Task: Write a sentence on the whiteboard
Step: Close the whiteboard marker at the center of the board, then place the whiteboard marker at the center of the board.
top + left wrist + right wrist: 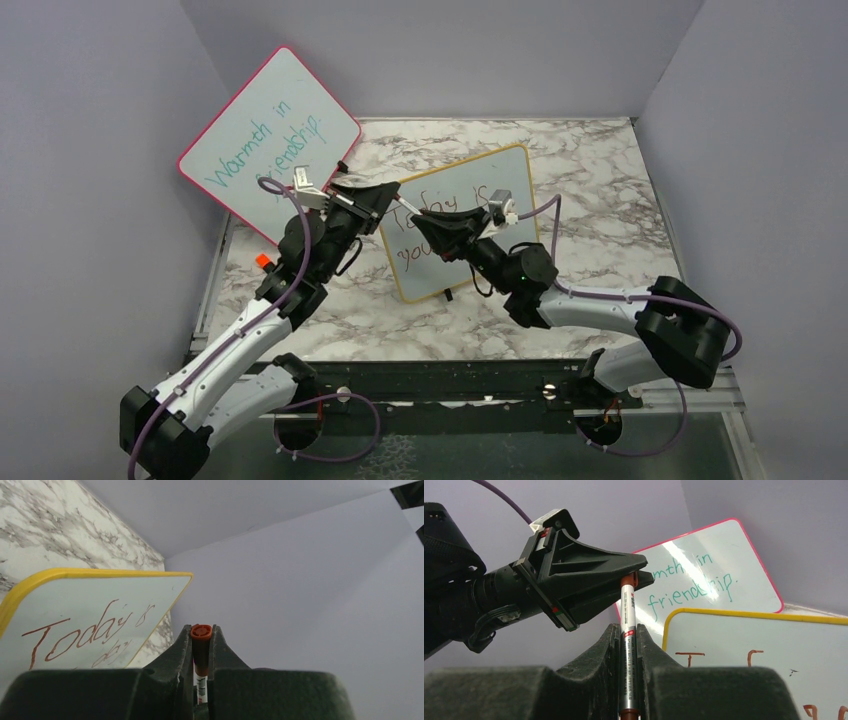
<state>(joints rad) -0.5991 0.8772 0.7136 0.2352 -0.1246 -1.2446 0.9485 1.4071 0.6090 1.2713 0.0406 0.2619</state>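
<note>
The left gripper (637, 576) is clamped on the orange-brown cap (201, 632) of a marker (628, 611). The right gripper (628, 630) is closed around the same marker's slim white barrel, which carries printed lettering. The two black, wedge-shaped grippers meet tip to tip, with the marker straight between them.

Just beyond both grippers stands the whiteboard (480, 165), tilted back on a small black foot (448, 295). It is a glossy white panel with a yellow frame and rounded corners. From above, the grippers overlap its left side and cover part of the sentence (82, 640). The thin red-brown handwriting reads "Today is" on the top line, and the second line is mostly hidden. From the left gripper the board lies to the left; from the right gripper it lies low to the right.

Behind the left gripper a pink-framed board (270, 130) leans against the wall, carrying teal writing (684, 590). The table (600, 200) beneath has a white and grey marble pattern. Plain pale lilac walls (450, 50) close in around it, and purple cables (300, 250) run along both arms.
</note>
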